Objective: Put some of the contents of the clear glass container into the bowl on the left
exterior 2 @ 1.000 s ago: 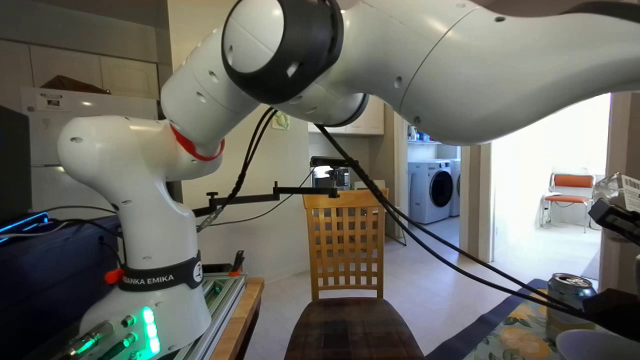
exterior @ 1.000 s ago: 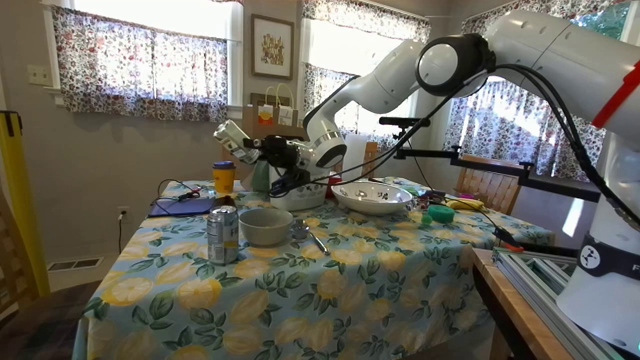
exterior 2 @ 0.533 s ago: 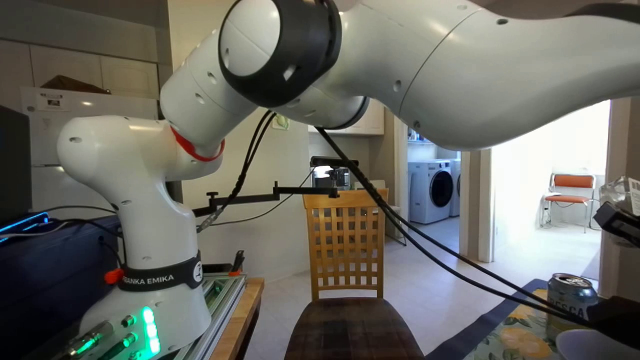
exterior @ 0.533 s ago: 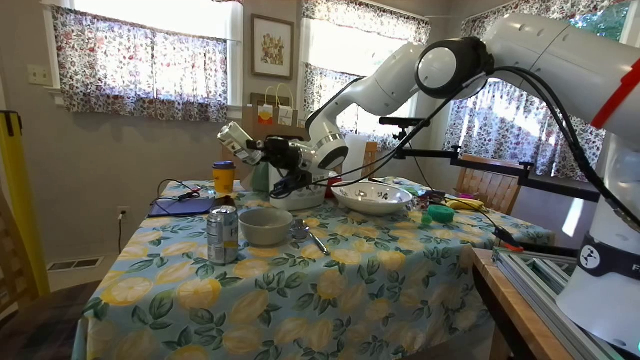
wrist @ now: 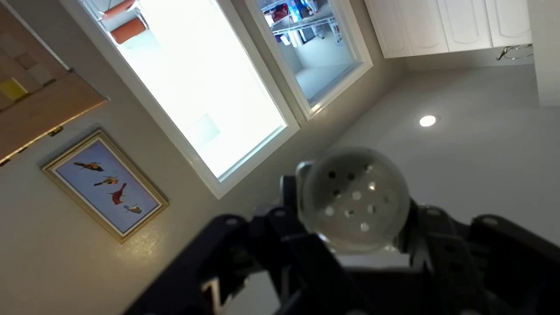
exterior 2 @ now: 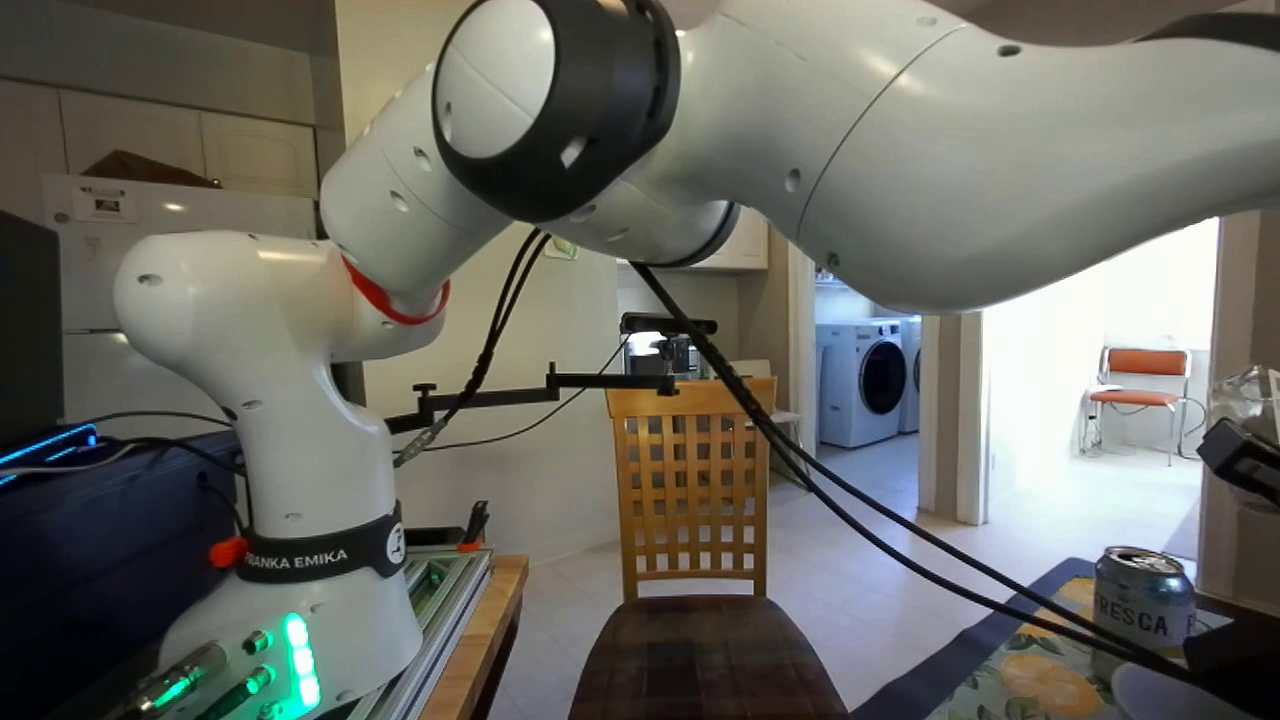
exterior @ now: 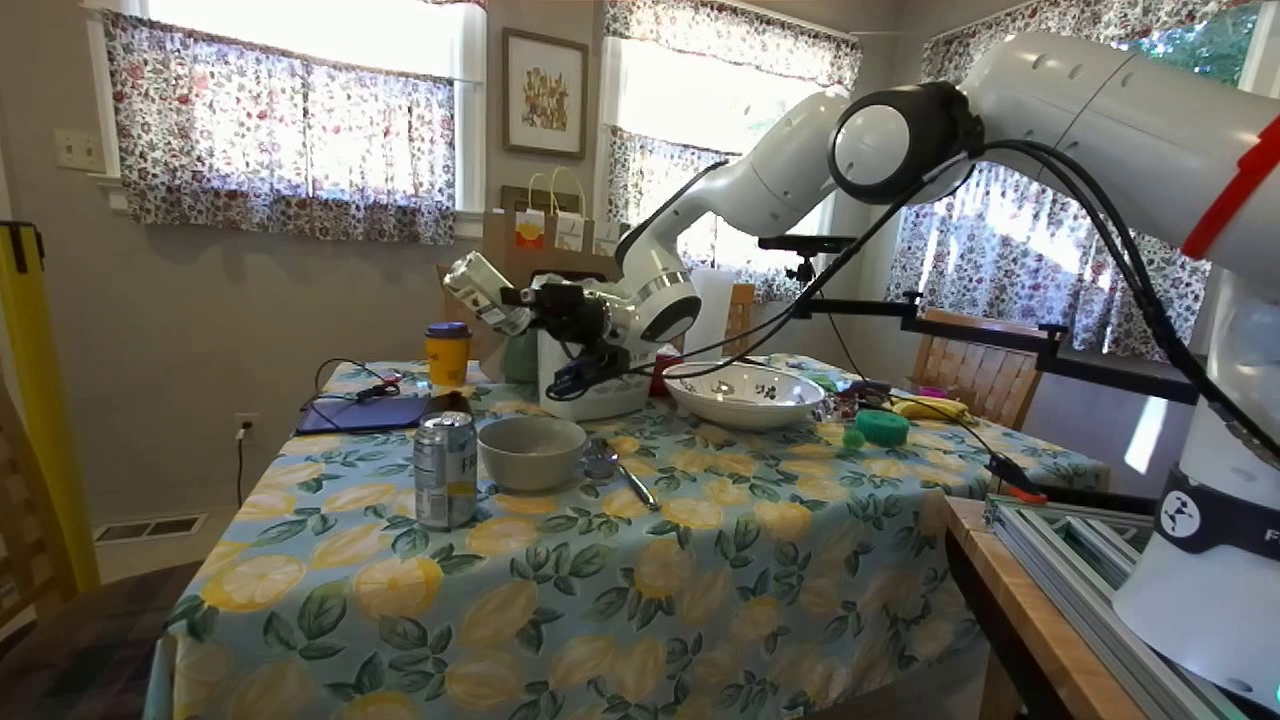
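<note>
The clear glass container, with a pale printed label, hangs tilted above the table, its upper end to the left in an exterior view. My gripper is shut on it. In the wrist view the fingers press both sides of the container, whose round end with several holes faces the camera. Part of the container also shows at an exterior view's right edge. Below it, the small grey-white bowl stands upright on the tablecloth. Whether the container is directly over the bowl I cannot tell; the bowl's inside is mostly hidden.
A soda can stands close beside the bowl, and a spoon-like utensil lies on its other side. Farther back are a wide patterned bowl, a yellow cup and a white bin. Black cables droop from the arm.
The gripper and the container in it have shifted slightly right and down in both exterior views, the arm sinking a little. The grip looks the same; the bowl has stayed put.
</note>
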Robot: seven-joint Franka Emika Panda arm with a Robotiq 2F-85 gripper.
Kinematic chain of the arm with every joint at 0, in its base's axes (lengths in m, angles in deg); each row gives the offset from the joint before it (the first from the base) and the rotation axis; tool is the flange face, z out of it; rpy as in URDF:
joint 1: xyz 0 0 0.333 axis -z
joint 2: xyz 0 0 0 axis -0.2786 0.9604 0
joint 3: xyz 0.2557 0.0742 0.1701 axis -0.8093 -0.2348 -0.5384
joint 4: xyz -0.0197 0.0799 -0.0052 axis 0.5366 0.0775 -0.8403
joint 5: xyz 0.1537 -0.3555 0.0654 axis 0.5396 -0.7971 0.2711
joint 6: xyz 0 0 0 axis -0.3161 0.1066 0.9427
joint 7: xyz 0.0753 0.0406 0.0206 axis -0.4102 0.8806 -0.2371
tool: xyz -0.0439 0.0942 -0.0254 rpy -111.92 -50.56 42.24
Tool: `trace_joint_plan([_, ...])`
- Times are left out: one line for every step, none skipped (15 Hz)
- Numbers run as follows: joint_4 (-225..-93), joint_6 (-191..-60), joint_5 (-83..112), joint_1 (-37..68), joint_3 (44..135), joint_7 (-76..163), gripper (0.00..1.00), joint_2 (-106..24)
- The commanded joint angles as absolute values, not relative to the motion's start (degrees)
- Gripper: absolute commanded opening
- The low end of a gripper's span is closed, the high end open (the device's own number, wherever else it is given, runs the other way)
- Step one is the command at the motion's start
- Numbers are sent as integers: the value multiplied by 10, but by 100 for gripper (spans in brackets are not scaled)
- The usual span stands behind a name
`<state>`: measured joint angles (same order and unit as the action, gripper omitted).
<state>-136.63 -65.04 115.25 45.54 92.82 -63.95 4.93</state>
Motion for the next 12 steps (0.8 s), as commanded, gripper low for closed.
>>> trace_joint_plan([-1344, -633, 1164, 447, 910, -630, 25, 45])
trace_joint_plan([-1344, -627, 1162, 445, 908, -633, 25, 43])
trace_joint_plan([-1344, -626, 1158, 444, 909, -634, 25, 44])
trace_joint_plan([-1346, -627, 1155, 446, 914, -636, 25, 46])
trace_joint_plan([-1352, -631, 1153, 451, 921, -636, 25, 49])
trace_joint_plan([-1353, -634, 1152, 454, 926, -636, 25, 51])
trace_joint_plan([-1351, -637, 1153, 455, 928, -634, 25, 53])
trace_joint_plan([-1345, -636, 1156, 454, 926, -631, 25, 55])
trace_joint_plan([-1341, -633, 1159, 453, 921, -630, 25, 53])
trace_joint_plan([-1341, -628, 1161, 451, 916, -630, 25, 48])
trace_joint_plan([-1344, -623, 1159, 448, 915, -634, 25, 43])
trace_joint_plan([-1347, -617, 1156, 447, 914, -638, 25, 41])
